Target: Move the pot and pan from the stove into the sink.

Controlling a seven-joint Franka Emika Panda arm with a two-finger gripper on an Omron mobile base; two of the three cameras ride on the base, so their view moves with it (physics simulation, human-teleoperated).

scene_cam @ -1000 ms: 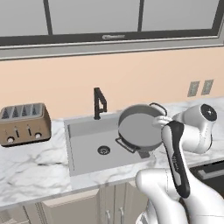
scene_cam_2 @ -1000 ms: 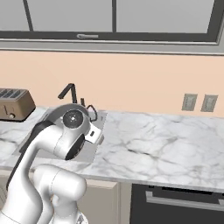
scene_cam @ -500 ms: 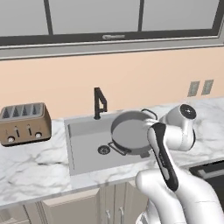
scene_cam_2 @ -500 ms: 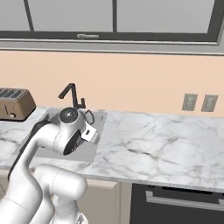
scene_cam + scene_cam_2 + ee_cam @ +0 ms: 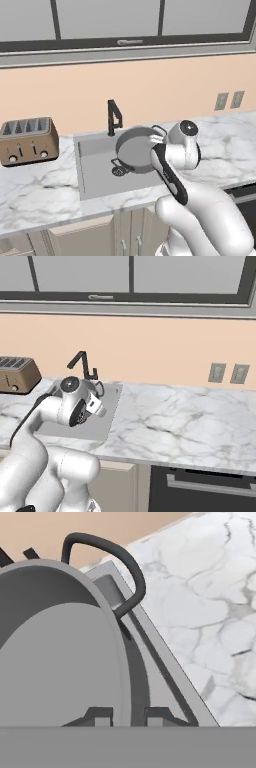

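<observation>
the pot [image 5: 136, 150] is grey metal with dark loop handles. the sink [image 5: 95, 160] is a matching grey, its faucet [image 5: 113, 117] black. the bench [image 5: 35, 185] is white marble veined with grey. the toaster [image 5: 27, 140] is brown with a silver top. the wall [image 5: 150, 90] is peach, and the outlets [image 5: 228, 100] are pale grey.

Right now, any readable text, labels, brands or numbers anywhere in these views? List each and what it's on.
None readable.
toaster: front controls show, no lettering visible.
wall outlets: blank plates, no markings.
pot: plain grey metal, no brand visible.
faucet, sink, counter: no signs or numbers.
</observation>
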